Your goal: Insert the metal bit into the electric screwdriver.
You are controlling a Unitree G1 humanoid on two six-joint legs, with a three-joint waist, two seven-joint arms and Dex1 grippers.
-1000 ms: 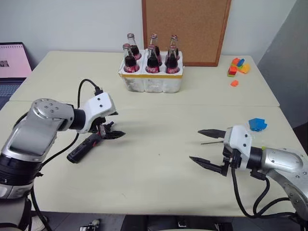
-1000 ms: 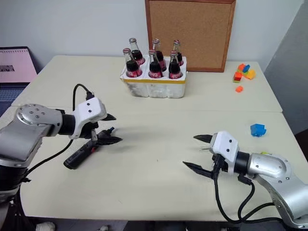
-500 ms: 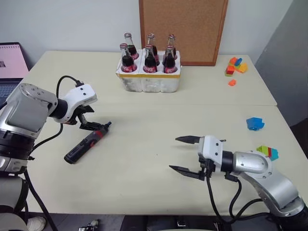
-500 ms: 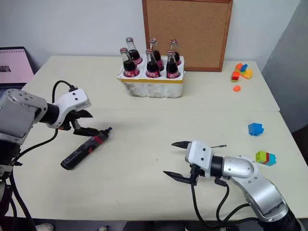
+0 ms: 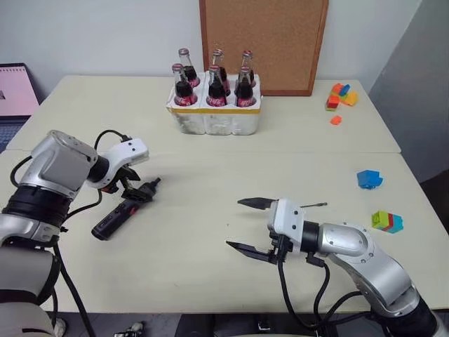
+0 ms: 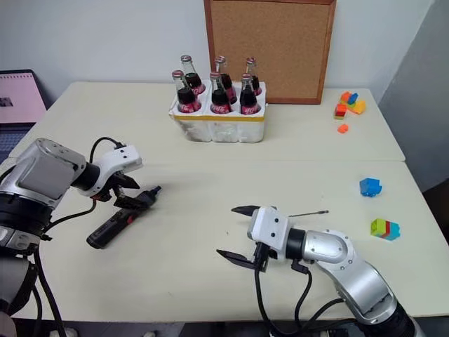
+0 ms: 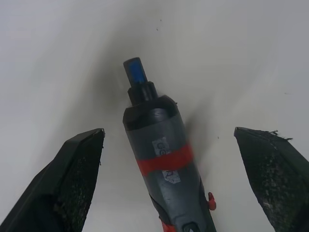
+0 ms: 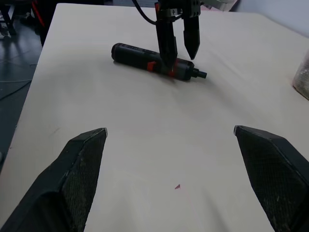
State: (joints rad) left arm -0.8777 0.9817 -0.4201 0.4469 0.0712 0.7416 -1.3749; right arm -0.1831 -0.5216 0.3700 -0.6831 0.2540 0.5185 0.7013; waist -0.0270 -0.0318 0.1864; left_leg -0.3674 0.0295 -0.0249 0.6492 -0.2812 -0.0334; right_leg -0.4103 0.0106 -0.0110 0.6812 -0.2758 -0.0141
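Cream-coloured tabletop [image 5: 210, 182] against a pale wall, with a cork board [image 5: 263, 42] leaning at the far edge.

Pen-shaped black electric screwdriver with a red mid-body band [image 5: 119, 213]: lying flat on the left part of the table, narrow dark tip angled toward the far side. Label patches visible on the body in the left wrist view, text unreadable.

Left gripper [image 5: 135, 189]: black fingers spread wide, poised directly over the tip end of the screwdriver, one finger to each side, no contact visible. Lower screwdriver body cut off in the left wrist view.

Very thin grey metal bit [image 5: 313, 205]: lying on the table just behind the right gripper's white housing, partly masked by it, tip detail too fine to make out.

Right gripper [image 5: 248, 225]: fingers wide apart, empty, pointing left across the table toward the screwdriver, well apart from it.

White tray of six dark glass bottles [image 5: 214, 95] near the board. Coloured toy blocks [image 5: 370, 179] scattered on the right side.
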